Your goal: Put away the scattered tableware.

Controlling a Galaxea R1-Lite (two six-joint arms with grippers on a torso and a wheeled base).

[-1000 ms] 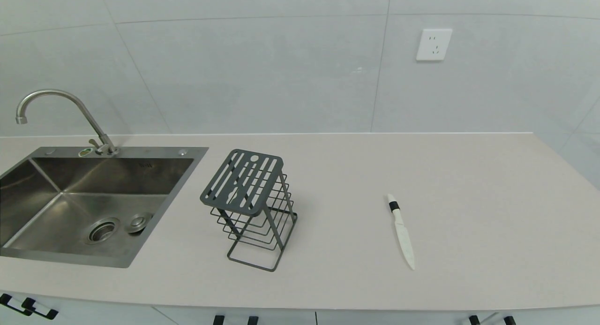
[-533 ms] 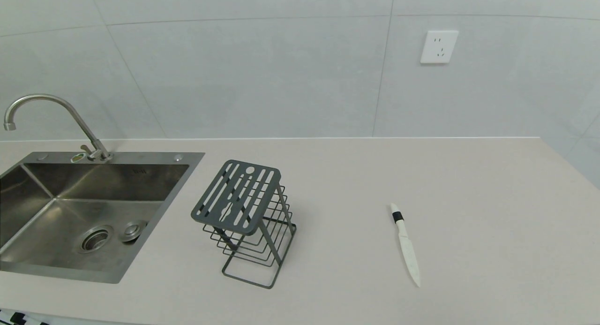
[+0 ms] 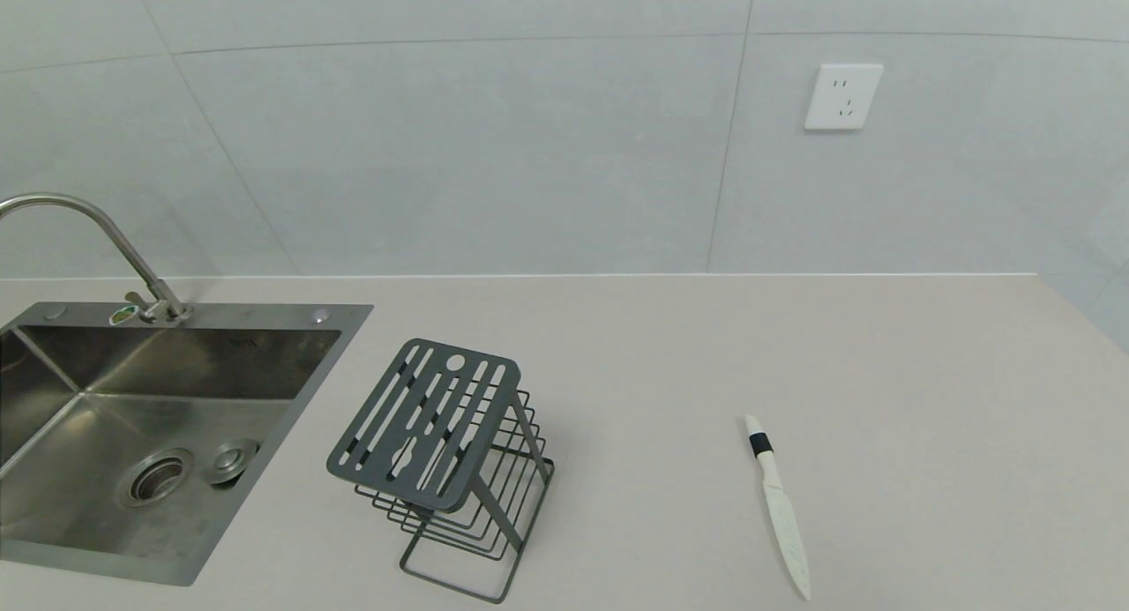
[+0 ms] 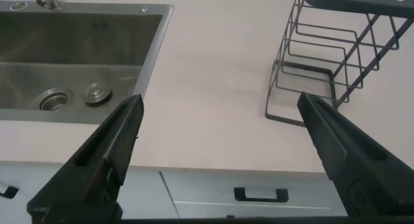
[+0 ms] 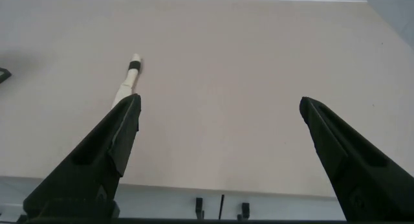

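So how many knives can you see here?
1. The knife lies flat on the counter, right of the wire rack, blade tip toward the front edge. The sink runs out of frame, so another could be hidden.

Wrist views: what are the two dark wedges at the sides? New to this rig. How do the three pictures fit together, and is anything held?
This is a two-armed robot facing a kitchen countertop. The head view looks down from a camera on its head. Each wrist view comes from a camera on one arm, looking out past that arm's own gripper. The wedges in the left wrist view are the left gripper, open, near the sink and the dark wire rack. Those in the right wrist view are the right gripper, open, near the white knife. The knife lies flat on the countertop, apart from the rack. Nothing is held.
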